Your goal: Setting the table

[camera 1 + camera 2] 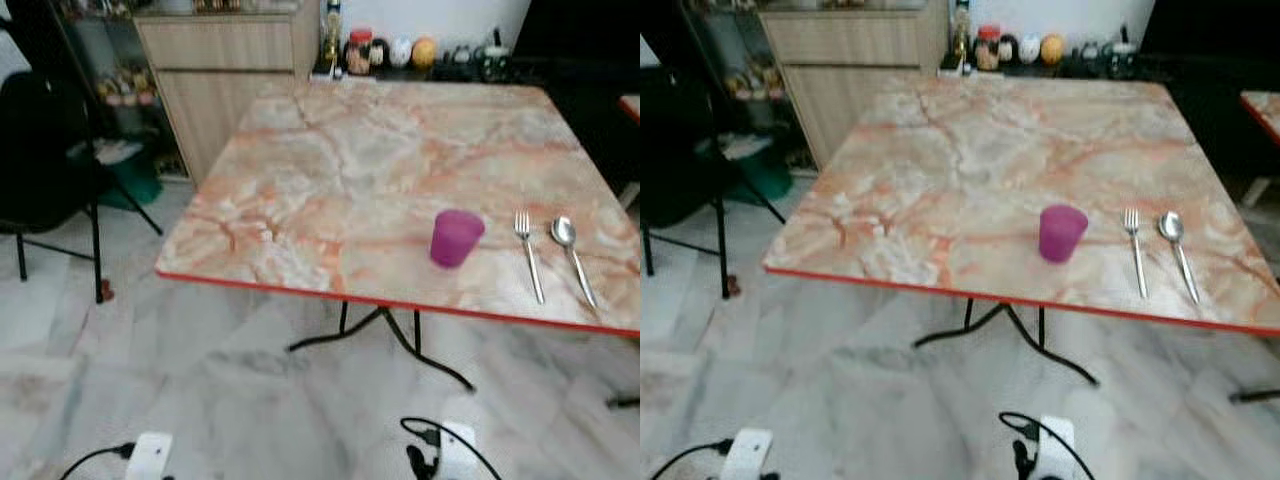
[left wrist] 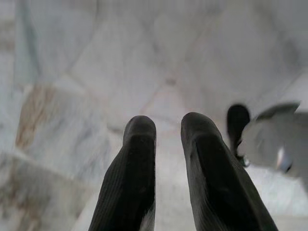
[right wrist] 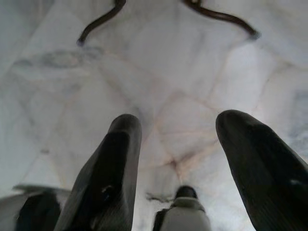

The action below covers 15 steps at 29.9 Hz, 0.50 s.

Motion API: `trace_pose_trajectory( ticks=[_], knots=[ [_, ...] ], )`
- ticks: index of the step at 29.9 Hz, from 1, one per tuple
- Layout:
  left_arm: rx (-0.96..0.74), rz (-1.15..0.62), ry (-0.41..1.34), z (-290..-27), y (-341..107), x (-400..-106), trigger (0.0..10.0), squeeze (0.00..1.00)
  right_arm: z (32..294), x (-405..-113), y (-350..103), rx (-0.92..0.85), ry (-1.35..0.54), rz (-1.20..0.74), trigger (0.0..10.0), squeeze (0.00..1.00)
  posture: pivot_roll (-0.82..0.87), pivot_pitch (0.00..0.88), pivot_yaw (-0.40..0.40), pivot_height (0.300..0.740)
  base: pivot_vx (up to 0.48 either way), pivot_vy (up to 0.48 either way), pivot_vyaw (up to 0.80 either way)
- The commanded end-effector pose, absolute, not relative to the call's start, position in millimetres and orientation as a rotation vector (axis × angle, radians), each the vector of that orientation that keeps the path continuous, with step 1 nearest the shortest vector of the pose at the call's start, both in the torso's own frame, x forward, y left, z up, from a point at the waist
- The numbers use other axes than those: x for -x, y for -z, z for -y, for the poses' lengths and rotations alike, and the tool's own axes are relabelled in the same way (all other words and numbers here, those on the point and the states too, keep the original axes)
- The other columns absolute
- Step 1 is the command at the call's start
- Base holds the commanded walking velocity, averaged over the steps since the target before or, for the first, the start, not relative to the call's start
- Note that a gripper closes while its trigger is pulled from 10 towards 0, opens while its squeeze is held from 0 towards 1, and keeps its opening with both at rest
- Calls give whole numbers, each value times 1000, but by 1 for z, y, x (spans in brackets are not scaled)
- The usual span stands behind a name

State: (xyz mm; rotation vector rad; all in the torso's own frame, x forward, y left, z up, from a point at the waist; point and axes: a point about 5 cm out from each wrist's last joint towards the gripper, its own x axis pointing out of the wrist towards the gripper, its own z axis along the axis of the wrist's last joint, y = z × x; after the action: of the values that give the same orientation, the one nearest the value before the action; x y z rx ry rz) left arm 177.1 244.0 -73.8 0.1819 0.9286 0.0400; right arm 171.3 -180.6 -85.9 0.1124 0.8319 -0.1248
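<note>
A marble-patterned table (image 1: 330, 170) with a red edge stands in front of me. Near its front right a purple cup (image 1: 456, 237) stands upright. A fork (image 1: 528, 254) lies to the right of the cup, and a spoon (image 1: 572, 254) lies beside the fork, both with handles toward me. My left gripper (image 2: 168, 122) hangs over the pale floor, its fingers close together with nothing between them. My right gripper (image 3: 180, 120) also hangs over the floor, open and empty, with the table's black legs (image 3: 101, 21) beyond it.
A black chair (image 1: 45, 150) stands to the left of the table. A wooden cabinet (image 1: 220, 70) sits at the back left. Jars and bottles (image 1: 375, 50) line a dark counter behind the table. Another red-edged tabletop (image 1: 1262, 105) shows at the right.
</note>
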Motion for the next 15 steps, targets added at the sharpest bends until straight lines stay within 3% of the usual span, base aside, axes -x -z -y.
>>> trace_pose_trajectory(
  ticks=[1,8,15],
  knots=[
    [-180,-944,-40,-245,76,-172,10000,0,184,-168,87,-118,143,-838,10000,0,41,0,13,724,0,0,0],
    [-196,-939,-14,-241,76,-174,10000,0,188,-169,86,-118,151,-828,10000,0,41,0,12,724,0,0,0],
    [-196,-936,-5,-239,76,-175,10000,0,188,-170,85,-114,155,-822,10000,0,39,0,8,724,0,-317,0]
  ],
)
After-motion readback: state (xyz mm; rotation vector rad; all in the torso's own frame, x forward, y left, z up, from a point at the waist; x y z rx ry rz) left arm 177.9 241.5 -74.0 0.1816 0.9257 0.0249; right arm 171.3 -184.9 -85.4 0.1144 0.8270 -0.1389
